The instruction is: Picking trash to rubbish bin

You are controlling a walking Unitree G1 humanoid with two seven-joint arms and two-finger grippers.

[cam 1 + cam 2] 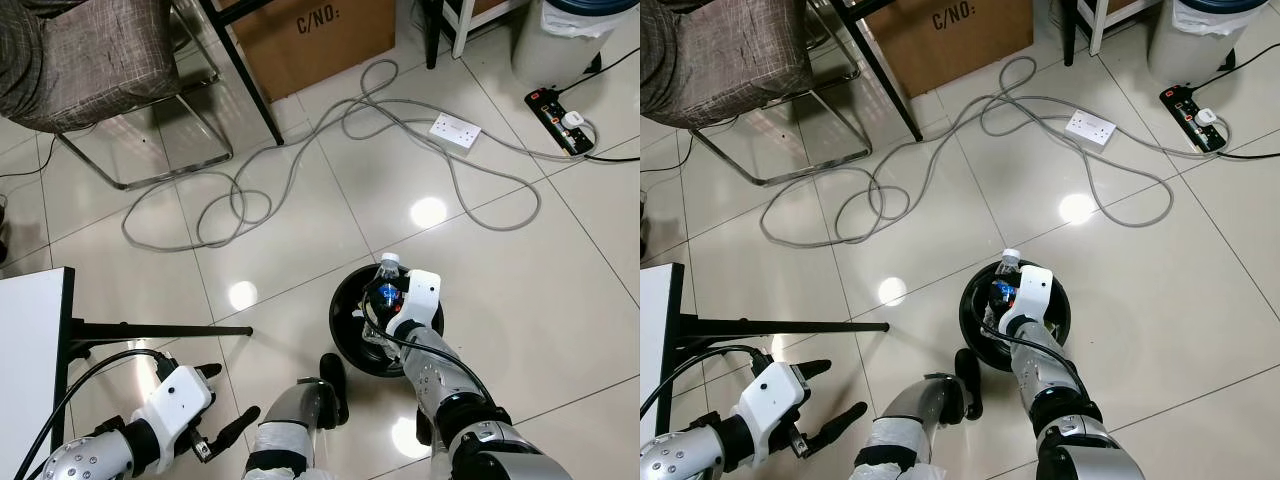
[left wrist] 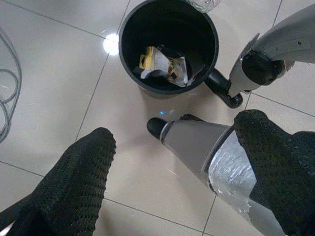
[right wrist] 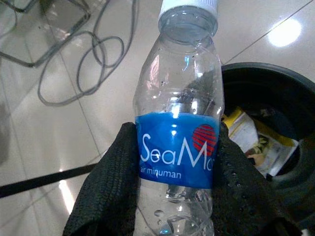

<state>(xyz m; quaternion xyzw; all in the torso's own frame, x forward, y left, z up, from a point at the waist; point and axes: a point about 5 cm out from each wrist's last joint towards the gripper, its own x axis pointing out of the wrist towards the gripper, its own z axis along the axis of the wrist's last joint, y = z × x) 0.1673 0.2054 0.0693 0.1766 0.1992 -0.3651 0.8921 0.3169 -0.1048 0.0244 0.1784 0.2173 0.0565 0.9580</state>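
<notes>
Over the bin [image 1: 345,318], right gripper [image 3: 174,162] grips bottle [image 3: 180,123], base apparently hidden.

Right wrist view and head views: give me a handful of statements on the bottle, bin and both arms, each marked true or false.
1. The right gripper grips a clear bottle at its blue label. True.
2. The bottle's cap is off. False: a white cap is on.
3. The black bin holds no trash. False: crumpled wrappers lie inside.
4. The bottle is held above the bin. True.
5. The left gripper holds a wrapper. False: its jaws are open, holding nothing.
</notes>
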